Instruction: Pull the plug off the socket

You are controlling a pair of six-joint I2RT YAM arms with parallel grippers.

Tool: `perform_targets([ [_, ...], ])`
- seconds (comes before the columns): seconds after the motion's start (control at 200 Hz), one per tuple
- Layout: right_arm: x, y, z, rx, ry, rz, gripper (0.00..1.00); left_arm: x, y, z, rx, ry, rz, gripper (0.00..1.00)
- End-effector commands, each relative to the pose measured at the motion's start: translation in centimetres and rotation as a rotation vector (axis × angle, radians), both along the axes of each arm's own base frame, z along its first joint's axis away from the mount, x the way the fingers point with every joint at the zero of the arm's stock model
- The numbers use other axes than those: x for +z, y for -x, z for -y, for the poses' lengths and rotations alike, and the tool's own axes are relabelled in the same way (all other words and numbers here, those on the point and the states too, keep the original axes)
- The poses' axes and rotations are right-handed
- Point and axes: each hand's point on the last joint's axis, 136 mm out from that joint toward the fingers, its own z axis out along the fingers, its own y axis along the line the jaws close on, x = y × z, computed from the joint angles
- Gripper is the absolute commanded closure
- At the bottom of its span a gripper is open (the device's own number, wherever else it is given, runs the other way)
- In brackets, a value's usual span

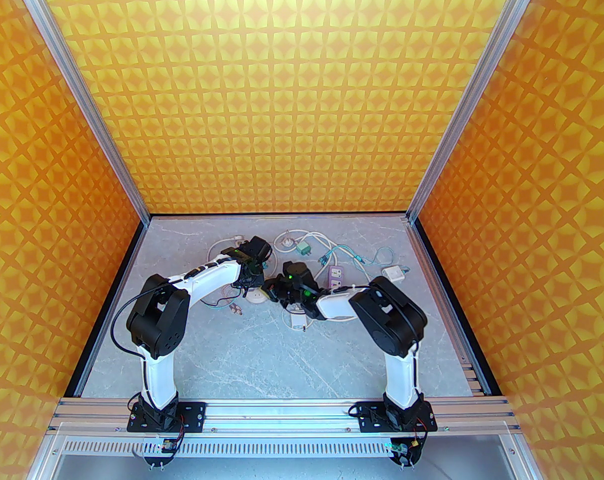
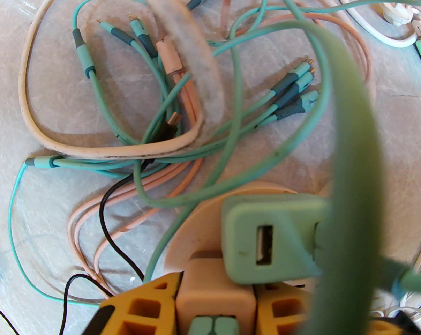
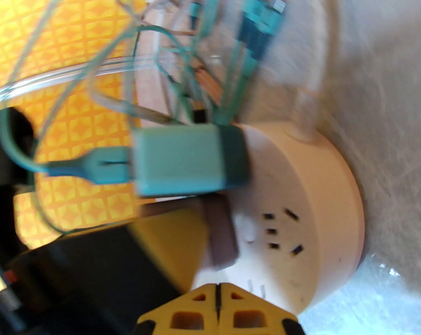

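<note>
While the pink plug (image 2: 215,302) sits against the face of the round socket (image 2: 200,229), the left gripper (image 2: 217,286) has its yellow fingers clamped on either side of it. Just beside it a teal charger (image 2: 266,243) is plugged in, and the right gripper (image 3: 217,291) has its fingers pressed together right by the socket's rim. Socket lies on the table (image 1: 261,348) between the two arms, with a tangle of teal and pink cables (image 2: 126,92) next to it
</note>
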Motion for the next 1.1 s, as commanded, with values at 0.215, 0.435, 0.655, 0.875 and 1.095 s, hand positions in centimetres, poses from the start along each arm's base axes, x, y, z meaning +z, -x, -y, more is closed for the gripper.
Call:
perform_targets([
  [0.215,-3.3,0.9,-0.5,-0.082,0.052,-0.106,1.0,-0.3,0.0,1.3,-0.006,0.021,-0.014,1.0],
  [0.435,-8.2,2.8,2.3,-0.105,0.271,-0.238,1.0,0.7,-0.3,1.2,-0.016,0.001,0.001,1.0],
  [0.655,-11.0,4.0,3.8,-0.083,0.423,-0.321,1.0,2.5,-1.2,2.1,-0.067,-0.068,0.015,1.0],
  [0.875,-12.1,4.3,4.2,-0.071,0.465,-0.333,1.0,1.5,-0.9,1.8,-0.102,-0.208,0.014,1.0],
  [1.095,-12.0,4.2,3.9,-0.066,0.452,-0.329,1.0,-0.4,-0.3,0.8,-0.067,-0.208,0.0,1.0],
])
